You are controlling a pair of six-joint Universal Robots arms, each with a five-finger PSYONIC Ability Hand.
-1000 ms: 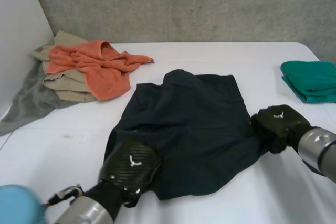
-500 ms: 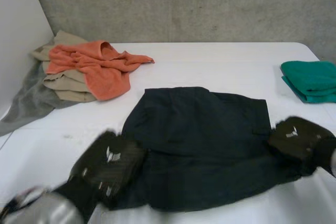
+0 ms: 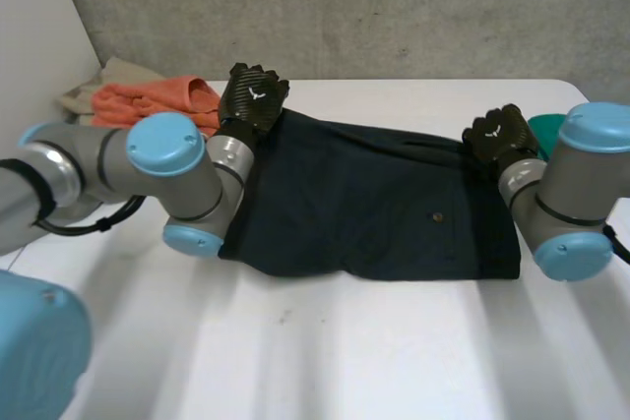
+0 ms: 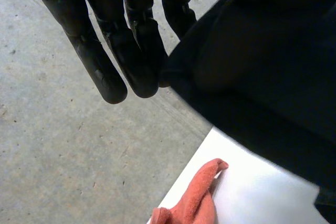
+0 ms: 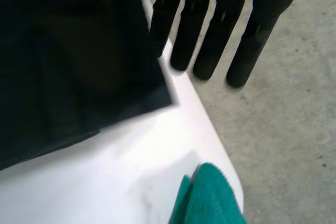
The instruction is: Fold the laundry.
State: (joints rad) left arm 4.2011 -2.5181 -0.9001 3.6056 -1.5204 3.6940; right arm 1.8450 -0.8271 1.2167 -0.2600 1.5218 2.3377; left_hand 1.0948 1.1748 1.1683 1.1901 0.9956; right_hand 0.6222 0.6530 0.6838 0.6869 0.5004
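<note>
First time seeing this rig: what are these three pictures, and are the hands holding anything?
It is a two-armed robot with black hands at a white table. The wide picture looks down from between the arms; the other two come from cameras on each wrist. A dark garment is held up over the table, with the left hand and right hand at its far corners. An orange towel and beige cloth lie piled beside the left hand, a green cloth beside the right.
</note>
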